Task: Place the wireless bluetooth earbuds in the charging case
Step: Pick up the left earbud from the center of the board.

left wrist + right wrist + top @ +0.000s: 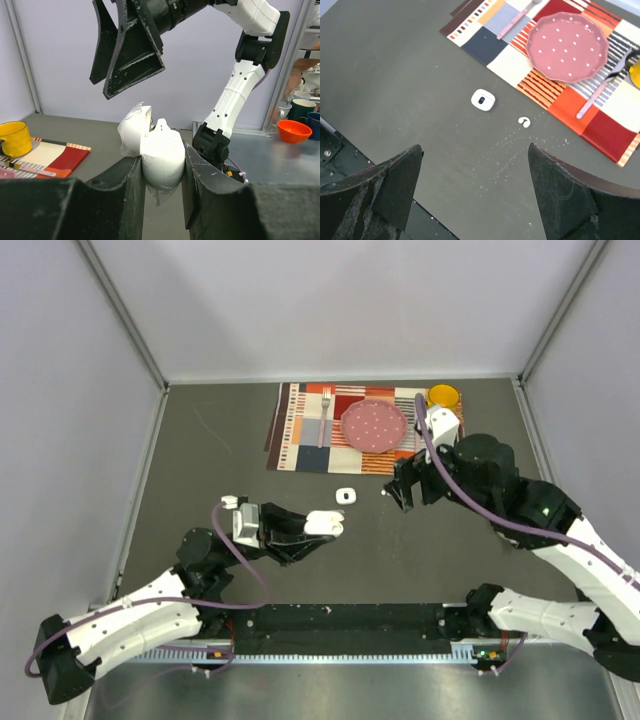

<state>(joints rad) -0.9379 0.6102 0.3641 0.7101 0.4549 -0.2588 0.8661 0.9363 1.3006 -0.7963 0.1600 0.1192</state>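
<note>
One wireless earbud, a tiny curled white bud, lies loose on the dark table. In the right wrist view it sits out ahead of the right claw, toward 12 o'clock and nearer the right-hand finger, touching neither. That claw is released, its fingers spread wide with nothing between them. Seen from above, the bud is just beside the claw at its 9 o'clock. A small white case rests on the table at the bud's 9 o'clock, near but apart. Further off at 8 o'clock, the left claw is clenched on the charging case, lid tipped open; whether a bud sits inside cannot be told. At 12 o'clock lie the striped placemat, pink plate, fork and yellow cup.
</note>
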